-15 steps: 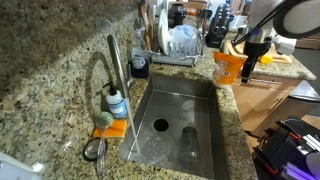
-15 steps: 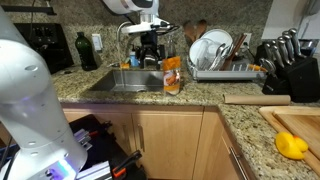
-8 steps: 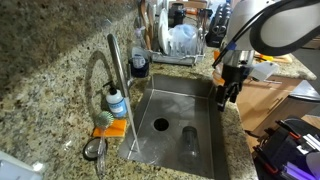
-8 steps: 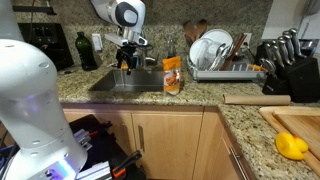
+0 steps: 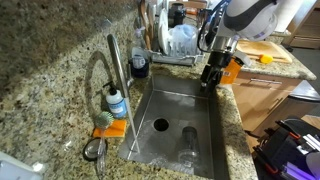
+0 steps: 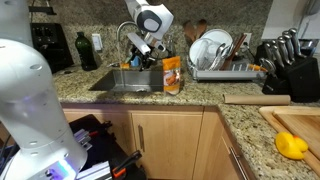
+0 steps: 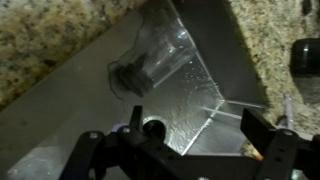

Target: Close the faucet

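Note:
The faucet [image 5: 116, 66] is a tall brushed-silver tube with a gooseneck arch, standing on the granite counter beside the steel sink [image 5: 200, 150]. It also shows behind the arm in an exterior view [image 6: 124, 38]. My gripper [image 5: 210, 80] hangs over the sink's edge on the side away from the faucet, well apart from it. In an exterior view the gripper [image 6: 141, 62] points down into the basin. In the wrist view the gripper [image 7: 180, 150] is open and empty above the sink floor and drain [image 7: 152, 128].
A clear glass [image 5: 188, 140] lies in the sink, also in the wrist view [image 7: 150, 65]. A small blue-label bottle [image 5: 117, 103], orange sponge [image 5: 110, 128] and dark cup [image 5: 140, 66] stand by the faucet. An orange pouch [image 6: 172, 76], dish rack [image 6: 220, 52] and knife block [image 6: 285, 62] are near.
My gripper has moved from over the counter by the orange pouch to above the sink, lower and nearer the faucet side. It has stayed open.

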You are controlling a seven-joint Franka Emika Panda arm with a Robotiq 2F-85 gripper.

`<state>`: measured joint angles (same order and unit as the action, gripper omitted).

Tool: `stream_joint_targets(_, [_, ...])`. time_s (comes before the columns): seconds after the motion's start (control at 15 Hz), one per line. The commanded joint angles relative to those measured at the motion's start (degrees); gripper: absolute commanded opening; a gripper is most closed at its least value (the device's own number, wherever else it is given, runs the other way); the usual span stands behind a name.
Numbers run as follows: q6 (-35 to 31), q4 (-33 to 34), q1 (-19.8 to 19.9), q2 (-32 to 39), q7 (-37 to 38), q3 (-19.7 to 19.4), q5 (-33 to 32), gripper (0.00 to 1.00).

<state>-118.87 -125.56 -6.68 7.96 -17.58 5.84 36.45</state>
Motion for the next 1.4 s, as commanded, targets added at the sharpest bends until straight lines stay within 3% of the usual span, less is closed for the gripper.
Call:
stream_joint_targets(0.0, [-2.59, 3.72, -3.63, 3.41, 11.42, 2.54, -12.54, 1.0])
stream_joint_targets(0.13, [0.0, 5.49, -5.37, 3.19, 18.66, 3.19, -21.14, 1.0])
stream_joint_targets(0.2, [-1.4, 3.53, -3.48, 2.84, 13.88, 3.56, -15.96, 1.0])
stream_joint_targets(0.47, [-1.28, 4.78, -5.29, 2.9, 18.57, 4.06, -20.29, 1.0])
stream_joint_targets(0.53, [5.46, 5.81, -5.15, 3.76, 14.3, 4.92, -20.24, 1.0])
stream_joint_targets(0.73, [10.95, 4.33, -7.18, 4.64, 15.32, 6.67, -21.65, 1.0])
stream_joint_targets(1.07, [20.92, 5.94, -11.54, 7.69, 25.4, 8.31, -30.36, 1.0])
stream_joint_targets(1.13, [17.59, 4.46, -10.57, 6.71, 22.91, 8.59, -26.75, 1.0])
stream_joint_targets(1.33, [17.81, 4.54, -11.06, 7.05, 23.52, 8.77, -27.23, 1.0])
